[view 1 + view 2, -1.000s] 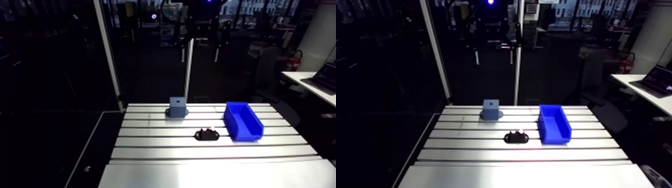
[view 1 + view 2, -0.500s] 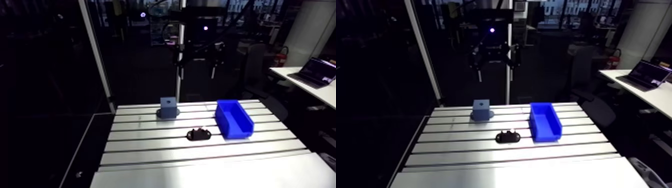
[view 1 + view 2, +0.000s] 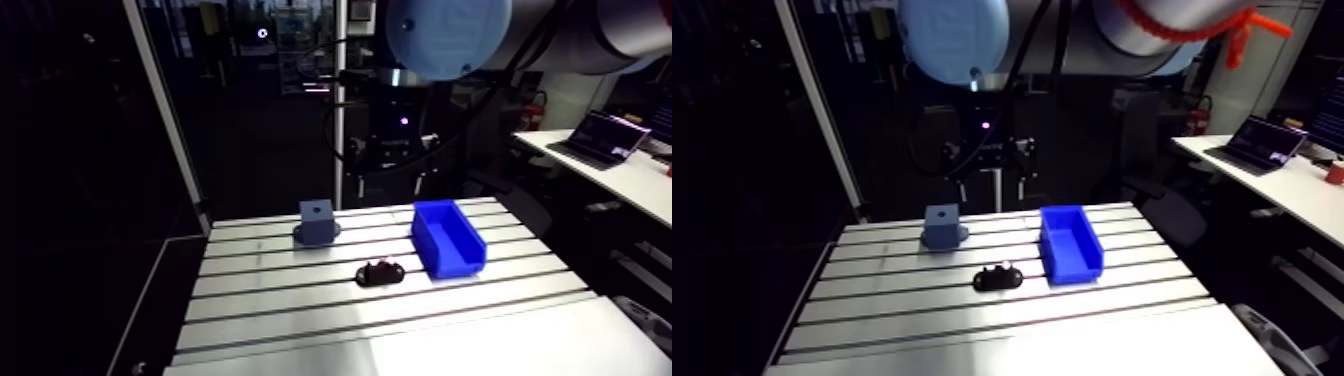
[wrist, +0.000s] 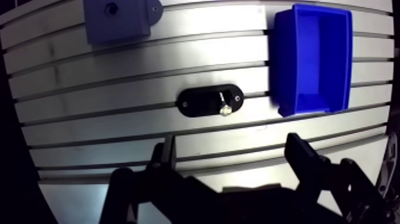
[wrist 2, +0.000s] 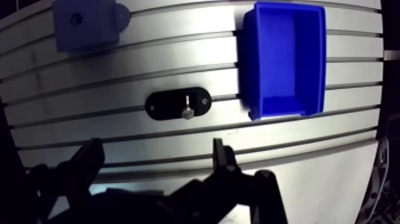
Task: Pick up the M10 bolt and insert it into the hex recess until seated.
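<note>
Table [image 4: 149, 128]: we see slotted aluminium.
Bolt [image 4: 223, 105]: on black plate [image 4: 199, 102], centre.
Bin [image 4: 312, 56]: right of plate.
Block [image 4: 116, 21]: far left.
Gripper [image 4: 232, 149]: released, holding nothing.

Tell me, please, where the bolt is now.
In the wrist view, the bolt sits on the black plate ahead of the gripper, beside the blue bin.

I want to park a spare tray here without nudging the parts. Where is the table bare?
Bare: the wide front strip of the table, nearer than the black holder and its bolt; also the stretch in front of the grey block, on the holder's side away from the blue bin. Crowded: the narrow gap between holder and bin.
</note>
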Controlling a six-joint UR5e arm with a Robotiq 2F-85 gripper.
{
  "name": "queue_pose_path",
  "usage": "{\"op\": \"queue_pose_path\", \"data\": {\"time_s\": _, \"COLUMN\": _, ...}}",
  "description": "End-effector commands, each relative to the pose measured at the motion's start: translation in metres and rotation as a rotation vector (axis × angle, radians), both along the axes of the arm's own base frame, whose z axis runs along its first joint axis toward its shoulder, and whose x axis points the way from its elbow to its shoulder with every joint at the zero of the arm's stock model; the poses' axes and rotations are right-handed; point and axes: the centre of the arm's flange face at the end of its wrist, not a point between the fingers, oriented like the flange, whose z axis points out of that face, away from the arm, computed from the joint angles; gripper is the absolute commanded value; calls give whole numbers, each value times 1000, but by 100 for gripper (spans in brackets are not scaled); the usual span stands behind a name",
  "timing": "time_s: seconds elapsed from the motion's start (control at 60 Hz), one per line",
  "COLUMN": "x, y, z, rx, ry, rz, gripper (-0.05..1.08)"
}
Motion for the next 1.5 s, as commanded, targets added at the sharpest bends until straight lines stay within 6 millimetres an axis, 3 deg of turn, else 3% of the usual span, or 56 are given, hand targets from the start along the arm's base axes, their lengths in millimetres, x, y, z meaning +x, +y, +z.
{"op": "queue_pose_path", "data": {"time_s": 0.017, "x": 5, "y": 15, "z": -24, "rx": 0, "ry": 31, "rz": 4, "gripper": 1}}
{"op": "queue_pose_path", "data": {"time_s": 0.433, "x": 8, "y": 24, "z": -57, "rx": -66, "ry": 16, "rz": 21, "gripper": 2}}
{"op": "queue_pose_path", "data": {"time_s": 0.8, "x": 7, "y": 27, "z": -75, "rx": -61, "ry": 2, "rz": 27, "gripper": 23}}
{"op": "queue_pose_path", "data": {"time_s": 1.5, "x": 17, "y": 24, "z": -100, "rx": -70, "ry": -34, "rz": 13, "gripper": 41}}
